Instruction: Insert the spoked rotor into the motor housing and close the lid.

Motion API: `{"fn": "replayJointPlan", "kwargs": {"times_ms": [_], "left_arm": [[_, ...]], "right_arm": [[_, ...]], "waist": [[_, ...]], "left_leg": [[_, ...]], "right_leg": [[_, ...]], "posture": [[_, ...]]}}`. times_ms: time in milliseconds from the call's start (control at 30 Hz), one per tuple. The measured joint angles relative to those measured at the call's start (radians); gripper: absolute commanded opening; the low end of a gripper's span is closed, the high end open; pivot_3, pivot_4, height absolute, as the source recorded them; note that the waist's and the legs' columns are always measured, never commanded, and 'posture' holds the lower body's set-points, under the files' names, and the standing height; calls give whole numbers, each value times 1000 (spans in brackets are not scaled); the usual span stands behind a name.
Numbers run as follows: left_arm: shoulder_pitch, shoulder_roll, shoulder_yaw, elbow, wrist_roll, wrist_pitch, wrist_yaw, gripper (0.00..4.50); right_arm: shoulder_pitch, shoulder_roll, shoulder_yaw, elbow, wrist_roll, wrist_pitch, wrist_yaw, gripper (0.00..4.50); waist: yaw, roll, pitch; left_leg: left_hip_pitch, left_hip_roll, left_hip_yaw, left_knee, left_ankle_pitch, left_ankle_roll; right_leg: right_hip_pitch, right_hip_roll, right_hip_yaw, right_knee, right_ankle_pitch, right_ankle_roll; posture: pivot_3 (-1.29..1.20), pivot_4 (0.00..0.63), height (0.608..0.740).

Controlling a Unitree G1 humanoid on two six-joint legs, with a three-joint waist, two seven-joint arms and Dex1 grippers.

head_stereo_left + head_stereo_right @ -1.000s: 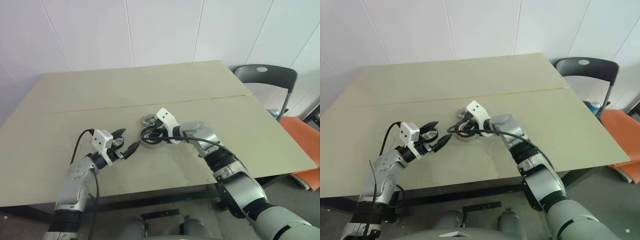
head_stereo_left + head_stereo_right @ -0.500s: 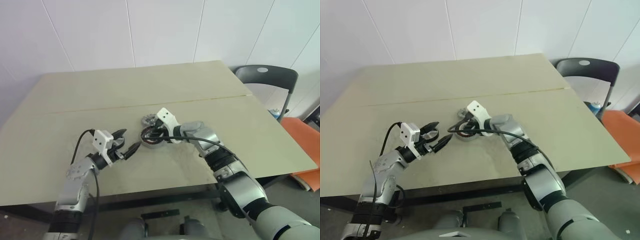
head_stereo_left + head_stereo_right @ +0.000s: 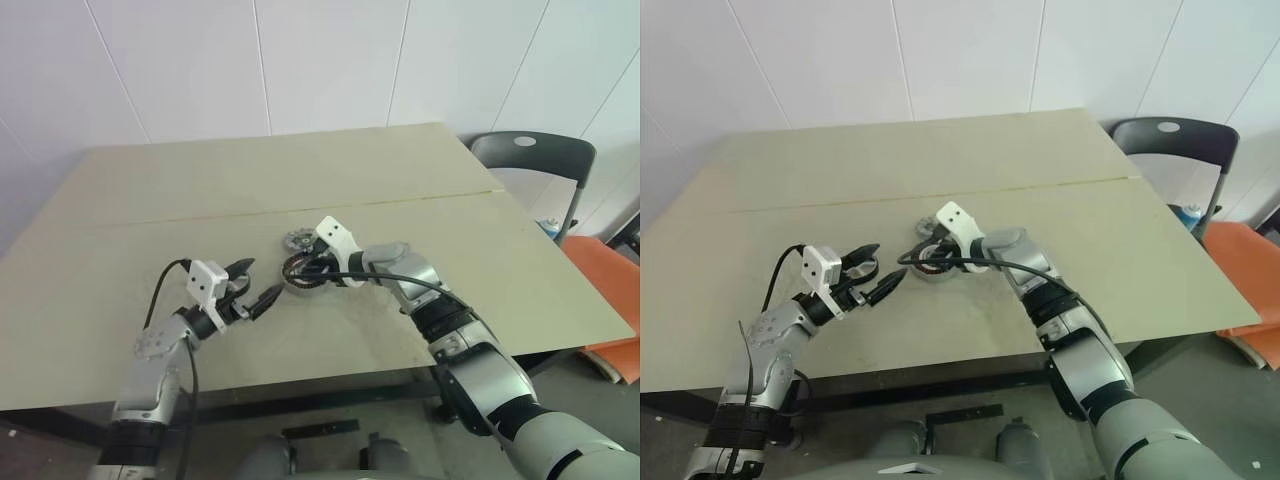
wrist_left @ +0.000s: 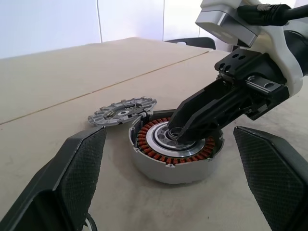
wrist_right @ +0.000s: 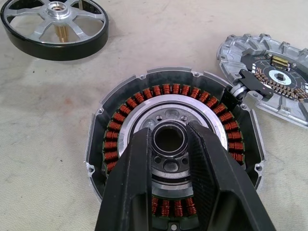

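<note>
The motor housing (image 5: 166,103) lies open on the table, a copper-red ring of windings around a pale centre with a bore. My right gripper (image 5: 169,137) reaches down into it, its two black fingers closed on the raised centre hub. The spoked rotor (image 5: 55,21), a black ring with silver spokes, lies flat on the table beside the housing. The silver finned lid (image 5: 274,79) lies open at the housing's rim. My left gripper (image 3: 258,280) hovers just left of the housing (image 3: 300,285), open wide and holding nothing, its fingers (image 4: 72,168) pointed at the housing.
The beige table (image 3: 200,180) has a seam (image 3: 200,218) running across its middle. A dark chair (image 3: 530,155) stands past the table's right back corner, with an orange object (image 3: 605,270) on the floor to the right.
</note>
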Motion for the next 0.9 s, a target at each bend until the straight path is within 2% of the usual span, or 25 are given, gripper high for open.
{"fn": "replayJointPlan", "kwargs": {"times_ms": [900], "left_arm": [[-2, -8, -3, 32, 6, -20, -19, 4500]], "right_arm": [[-19, 0, -61, 52, 11, 5, -28, 668]], "waist": [[-2, 0, 0]], "left_leg": [[2, 0, 0, -1, 0, 0]], "right_leg": [[2, 0, 0, 0, 0, 0]], "posture": [[0, 0, 740]]}}
